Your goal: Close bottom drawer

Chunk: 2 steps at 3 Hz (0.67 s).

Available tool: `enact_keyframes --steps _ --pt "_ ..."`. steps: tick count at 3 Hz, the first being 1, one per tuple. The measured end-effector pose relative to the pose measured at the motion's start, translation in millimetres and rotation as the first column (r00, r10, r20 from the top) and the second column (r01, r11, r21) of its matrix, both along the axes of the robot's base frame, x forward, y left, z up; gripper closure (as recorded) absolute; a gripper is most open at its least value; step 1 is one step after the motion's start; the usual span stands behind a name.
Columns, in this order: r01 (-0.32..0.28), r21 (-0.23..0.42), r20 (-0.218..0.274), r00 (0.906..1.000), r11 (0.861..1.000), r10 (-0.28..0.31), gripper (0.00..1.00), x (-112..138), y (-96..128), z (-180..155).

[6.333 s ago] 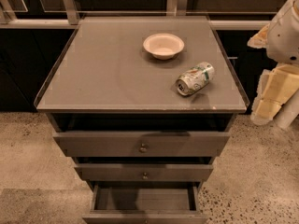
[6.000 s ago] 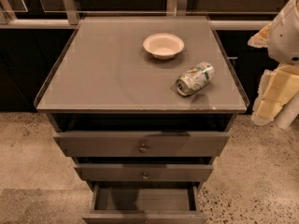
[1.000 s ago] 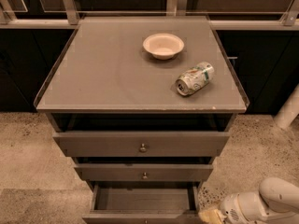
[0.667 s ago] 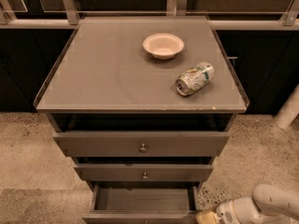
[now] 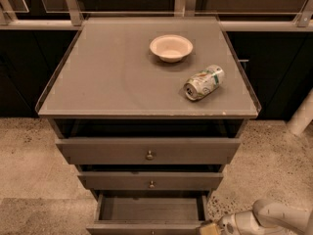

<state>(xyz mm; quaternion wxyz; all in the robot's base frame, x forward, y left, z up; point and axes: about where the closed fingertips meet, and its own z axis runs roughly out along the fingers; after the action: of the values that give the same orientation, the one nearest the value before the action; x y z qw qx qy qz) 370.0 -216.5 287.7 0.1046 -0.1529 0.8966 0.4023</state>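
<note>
Low right, the end effector [image 5: 211,227] sits beside the open bottom drawer [image 5: 146,210].

On the worktop [image 5: 98,82], the bowl [image 5: 170,47] lies behind and left of the can [image 5: 204,82]. Below, the bottom drawer [image 5: 146,210] juts out frontmost; the pincer [image 5: 209,228] is just beside its front right corner.

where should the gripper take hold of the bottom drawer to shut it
No grip needed, likely: the bottom drawer stands pulled out, its front panel facing outward. Press on that flat front from the front, pushing straight back. The gripper sits by its front corner, picture right, so that end is nearest.
</note>
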Motion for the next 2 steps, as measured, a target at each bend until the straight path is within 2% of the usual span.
enact_keyframes --steps 1,2 --pt "0.02 0.002 -0.041 0.999 1.0 -0.02 1.0 5.9 0.2 -23.0" --pt "0.021 0.003 -0.042 0.9989 1.0 -0.021 1.0 6.3 0.3 -24.6"
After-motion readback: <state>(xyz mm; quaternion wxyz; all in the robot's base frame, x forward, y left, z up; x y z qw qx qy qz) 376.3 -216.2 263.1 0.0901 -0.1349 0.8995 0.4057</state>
